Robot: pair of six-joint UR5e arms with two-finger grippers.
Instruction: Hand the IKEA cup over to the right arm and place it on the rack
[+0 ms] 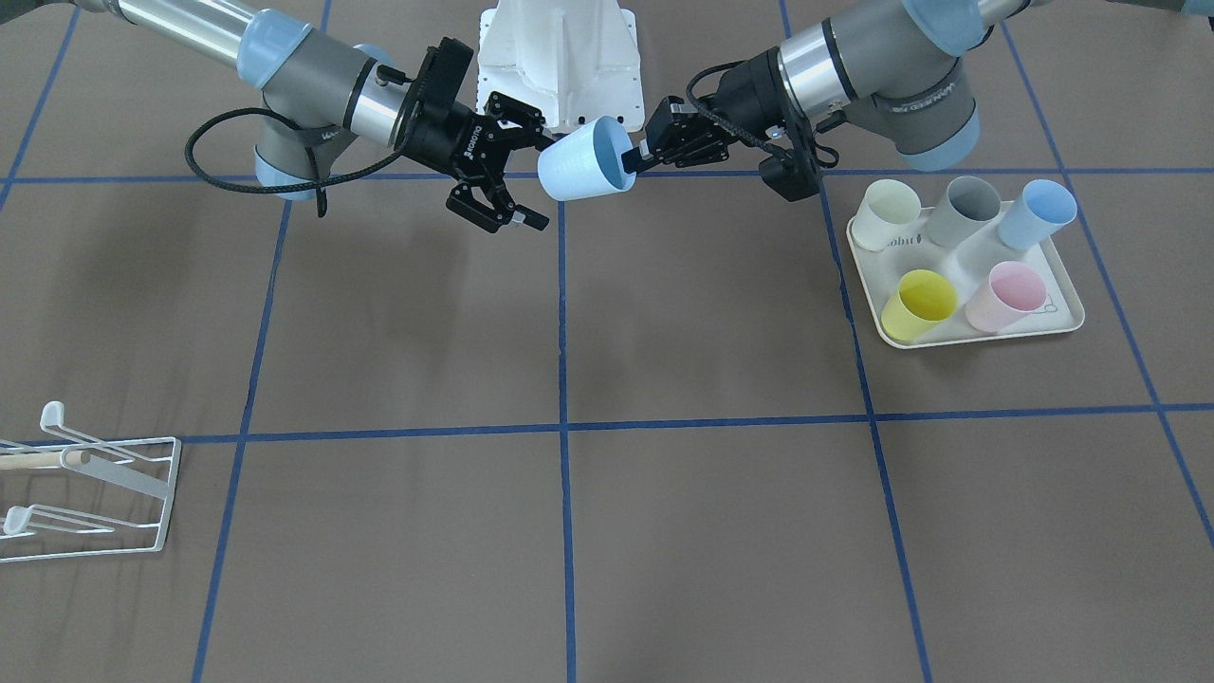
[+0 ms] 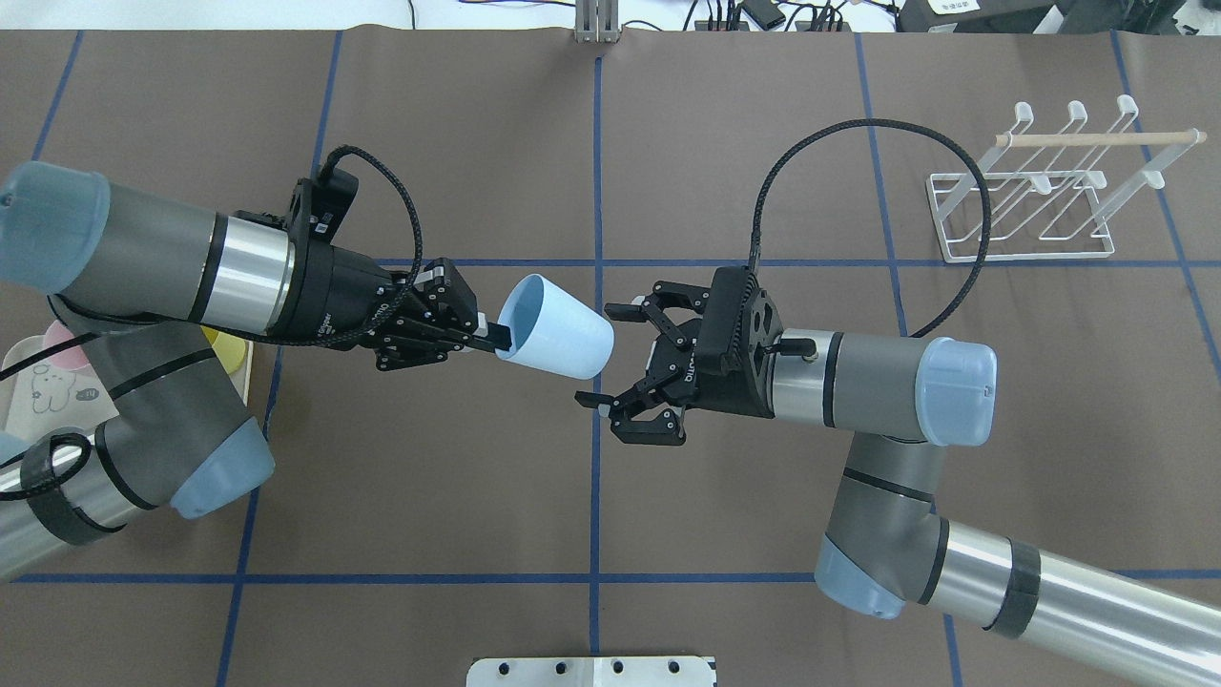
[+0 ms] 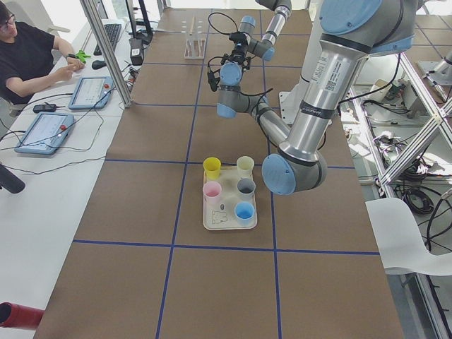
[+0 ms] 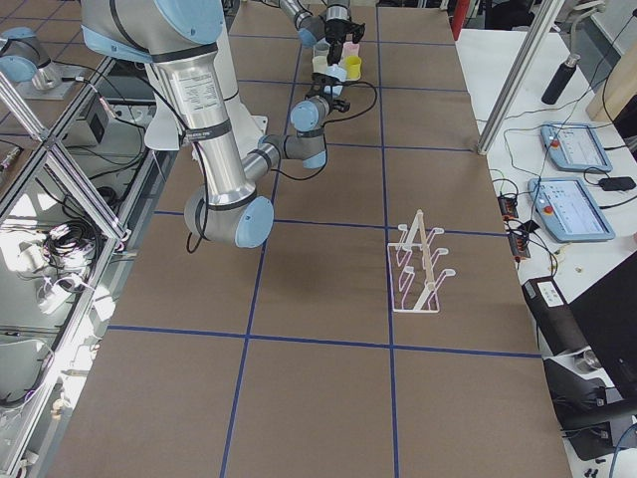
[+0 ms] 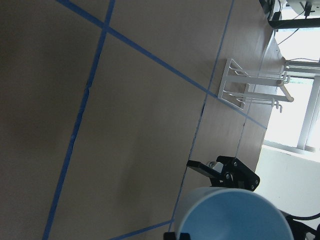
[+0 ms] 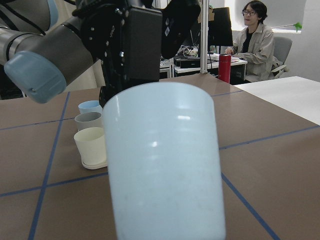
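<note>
Above the table's middle, toward the robot's edge, the left gripper is pinching the rim of the light blue cup, holding it sideways in the air. The right gripper is facing the cup's base, fingers spread wide, gripping nothing. The rack is standing near the far right corner, well apart. A cream tray is carrying five cups by the left edge.

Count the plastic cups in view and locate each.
6. One pale blue plastic cup in the left hand; five sit on the cream plastic tray: cream cup, grey cup, blue cup, yellow cup, pink cup. None appears hidden.
</note>
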